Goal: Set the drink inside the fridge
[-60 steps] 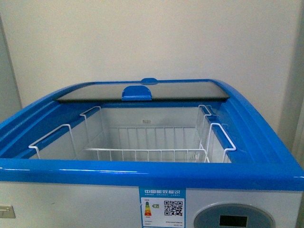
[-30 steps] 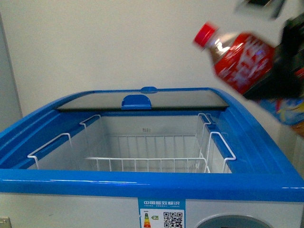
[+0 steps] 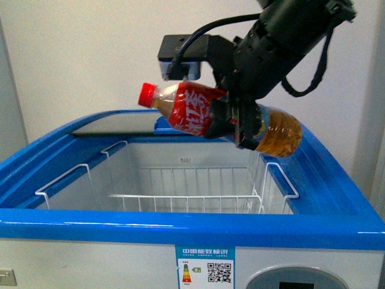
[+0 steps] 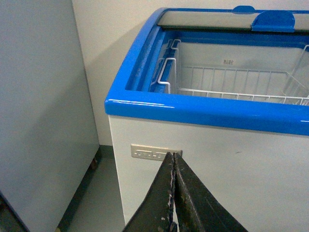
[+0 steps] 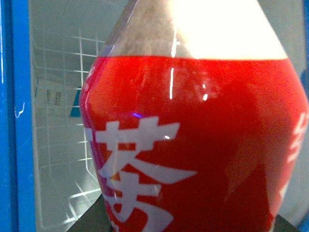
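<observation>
My right gripper (image 3: 231,120) is shut on the drink (image 3: 192,111), a clear bottle of amber liquid with a red cap and a red label with white characters. It holds the bottle lying sideways, cap to the left, above the open fridge (image 3: 180,226). The fridge is a white chest freezer with a blue rim, and white wire baskets (image 3: 180,186) stand inside. The drink fills the right wrist view (image 5: 193,145). My left gripper (image 4: 174,162) is shut and empty, low in front of the fridge's white front wall (image 4: 231,164).
The sliding glass top (image 3: 114,125) is pushed to the back of the fridge. A tall grey cabinet (image 4: 43,111) stands to the left of the fridge. A pale wall lies behind. A label with a QR code (image 3: 204,268) is on the fridge front.
The right arm has come in from the upper right with the drink, moving left and down over the fridge opening. Two seconds ago neither was in view.
</observation>
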Motion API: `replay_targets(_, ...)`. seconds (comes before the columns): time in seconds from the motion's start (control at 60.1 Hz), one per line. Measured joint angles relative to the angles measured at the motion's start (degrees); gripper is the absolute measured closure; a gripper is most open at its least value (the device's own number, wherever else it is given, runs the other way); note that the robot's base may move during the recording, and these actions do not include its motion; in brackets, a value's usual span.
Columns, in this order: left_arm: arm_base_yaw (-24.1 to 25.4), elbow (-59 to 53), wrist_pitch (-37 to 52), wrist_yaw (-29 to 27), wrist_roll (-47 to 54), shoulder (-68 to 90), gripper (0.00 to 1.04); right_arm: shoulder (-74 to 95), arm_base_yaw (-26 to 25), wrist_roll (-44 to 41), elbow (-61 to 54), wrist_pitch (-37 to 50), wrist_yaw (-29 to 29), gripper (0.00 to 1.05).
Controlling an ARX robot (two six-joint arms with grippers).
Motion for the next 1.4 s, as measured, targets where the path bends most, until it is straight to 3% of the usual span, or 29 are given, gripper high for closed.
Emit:
replay_targets(0.2,0.0,-2.78,-0.48,0.0,0.02,-3.89,1.02,6.93,2.51,-2.25,1.6,-0.24,2.23,0.69)
replay_targets(0.683,0.0,-2.8,-13.86,0.02,-0.02,-17.94,1.02,21.7,2.95,-3.69,11.54,6.56,7.26,0.69)
replay_targets(1.099,0.0,-2.8,-20.9,0.0,0.0,-25.0,1.02,24.28,3.67,-7.37,3.45,19.21,10.47,0.69)
replay_targets(1.166,0.0,-2.8,-22.01,-0.02,-0.02,-26.12,1.02,24.52,3.54,-7.78,2.62,19.56,10.6,0.55)
replay_targets(1.265,0.0,-2.8,-23.15,0.0,-0.02,-27.21,1.02,24.5,3.48,-7.85,2.6,19.61,9.66,0.42)
replay_targets(1.315,0.0,-2.8,-29.55,0.09,0.0,-31.82,1.02,24.28,3.43,-7.63,2.64,20.35,8.66,0.34)
replay_targets(1.399,0.0,-2.8,-32.39,0.02,-0.02,-35.47,1.02,23.67,3.3,-6.69,2.82,21.31,6.75,0.22)
